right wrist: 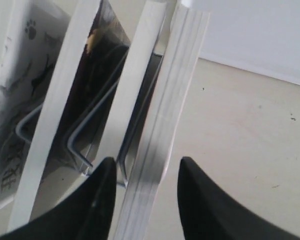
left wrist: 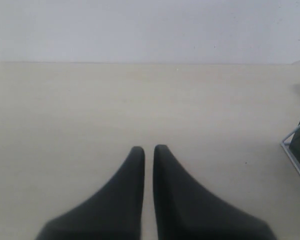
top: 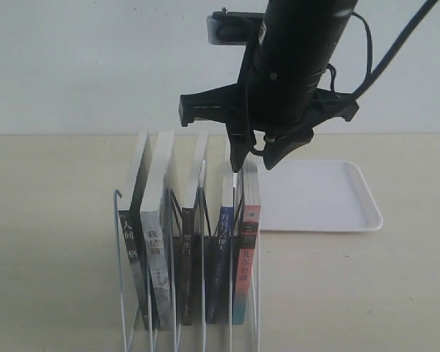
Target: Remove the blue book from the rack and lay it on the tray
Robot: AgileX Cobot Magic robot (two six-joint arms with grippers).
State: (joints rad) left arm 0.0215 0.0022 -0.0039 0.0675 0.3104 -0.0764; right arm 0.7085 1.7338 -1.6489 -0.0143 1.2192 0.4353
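Observation:
The blue book [top: 221, 242] stands upright in the white wire rack [top: 119, 257], second slot from the right, spine toward the exterior camera. My right gripper [top: 253, 163] hangs open over the far top edges of the rightmost books. In the right wrist view this gripper [right wrist: 146, 172] straddles the thick page block of the outermost book [right wrist: 182, 85], without touching it. The thin page edge beside it [right wrist: 140, 85] seems to be the blue book, just outside one finger. The white tray [top: 323, 198] lies flat to the right of the rack. My left gripper [left wrist: 149, 150] is shut over bare table.
The pink-and-teal-spined book [top: 243, 264] is at the rack's right end. A dark brown-spined book [top: 187, 257] and two grey ones [top: 152, 249] fill the slots to the left. A corner of the rack [left wrist: 297, 145] shows in the left wrist view.

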